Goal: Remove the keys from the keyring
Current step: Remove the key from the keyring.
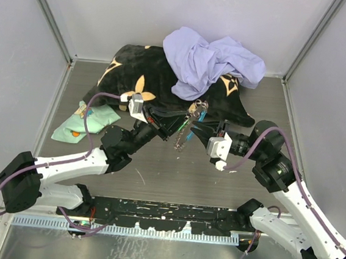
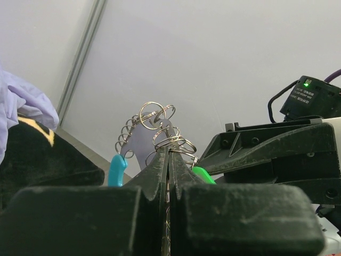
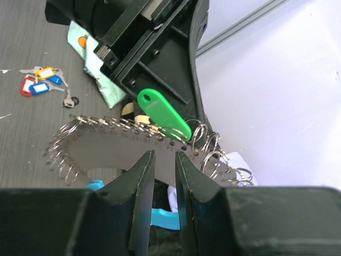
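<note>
Grey desk [image 1: 155, 183], white walls [image 1: 171, 19] | I see L gripper [image 2: 168, 154] clamped on keyring [image 1: 183, 136], held above desk centre | R gripper [image 3: 164, 157] jaws narrow beside it, can't tell if gripping | tagged keys [image 3: 38, 82] loose on desk

keyring [image 3: 106, 146] between left gripper [image 2: 168, 160] and right gripper [image 3: 164, 160] — pillow [image 1: 154, 72] behind

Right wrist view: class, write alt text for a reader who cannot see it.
The right gripper, its fingers a narrow gap apart, faces a flat grey crescent keyring edged with wire rings and carrying a green key tag. Loose keys with red, blue and yellow tags lie on the table beyond.
</note>
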Tool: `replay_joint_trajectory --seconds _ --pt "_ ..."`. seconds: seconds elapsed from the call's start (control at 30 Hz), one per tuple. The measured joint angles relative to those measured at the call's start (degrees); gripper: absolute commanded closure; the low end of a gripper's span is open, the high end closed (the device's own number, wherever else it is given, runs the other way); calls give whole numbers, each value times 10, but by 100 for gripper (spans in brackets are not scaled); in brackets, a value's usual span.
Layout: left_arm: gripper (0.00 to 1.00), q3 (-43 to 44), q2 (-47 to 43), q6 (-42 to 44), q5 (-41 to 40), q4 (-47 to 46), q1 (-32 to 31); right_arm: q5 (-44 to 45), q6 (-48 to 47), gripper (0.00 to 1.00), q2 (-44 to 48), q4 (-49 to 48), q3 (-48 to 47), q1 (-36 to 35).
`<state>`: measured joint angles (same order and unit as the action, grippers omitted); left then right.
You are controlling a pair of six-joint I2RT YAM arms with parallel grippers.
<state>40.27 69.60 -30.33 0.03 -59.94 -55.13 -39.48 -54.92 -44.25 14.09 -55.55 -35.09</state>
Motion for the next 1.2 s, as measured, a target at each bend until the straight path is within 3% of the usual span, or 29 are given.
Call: replay_joint_trajectory --seconds 0.87,1.2 --pt "100 -3 2 -10 4 -6 0 99 2 72 -16 -42 1 -40" --pt "100 -3 2 -16 7 -6 1 109 0 83 -20 -42 -7 -43"
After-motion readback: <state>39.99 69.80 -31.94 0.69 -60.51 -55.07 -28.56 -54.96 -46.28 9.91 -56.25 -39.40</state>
